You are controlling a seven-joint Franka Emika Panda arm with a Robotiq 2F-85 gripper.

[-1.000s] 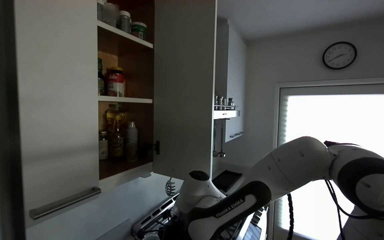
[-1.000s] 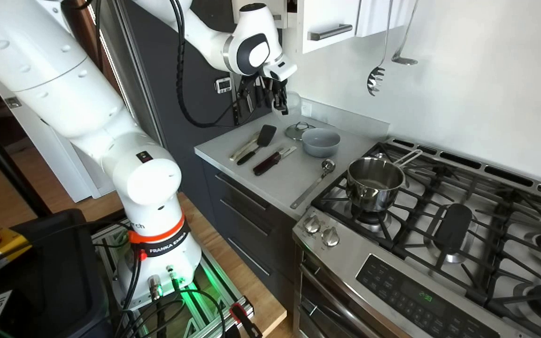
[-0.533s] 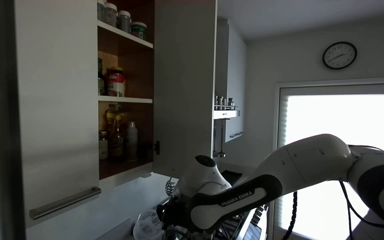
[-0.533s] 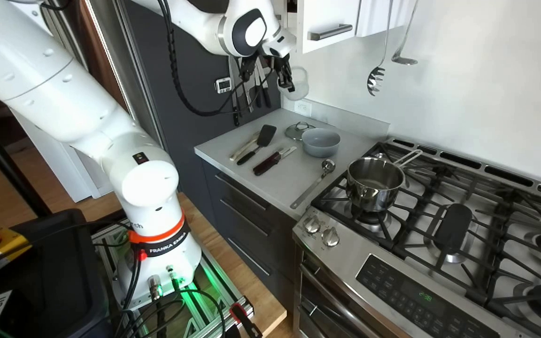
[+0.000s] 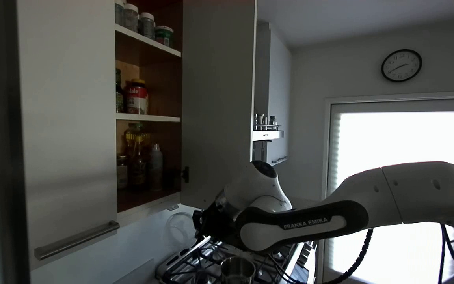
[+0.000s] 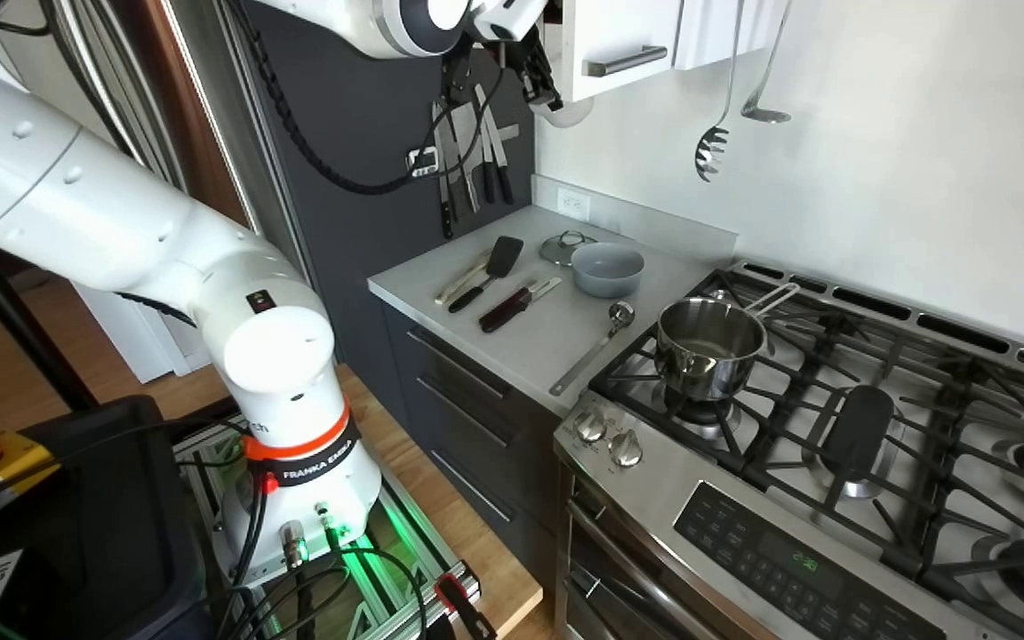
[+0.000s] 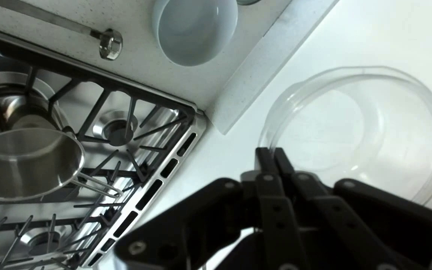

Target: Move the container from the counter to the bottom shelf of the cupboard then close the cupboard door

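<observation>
clear container [image 7: 354,131] in midair

the container is up off the counter [image 6: 548,342], its rim clamped in the tips of the gripper [image 7: 272,150]. in an exterior view it shows below the cupboard [image 5: 166,88]. the cupboard door [image 5: 217,102] stands open, and bottles [image 5: 138,173] stand on the bottom shelf [image 5: 136,199]. on the counter, well below the container, sit a grey bowl [image 6: 608,283] and a glass lid [image 6: 558,252]. a steel pot [image 6: 699,369] stands on the hob [image 6: 859,427].
</observation>
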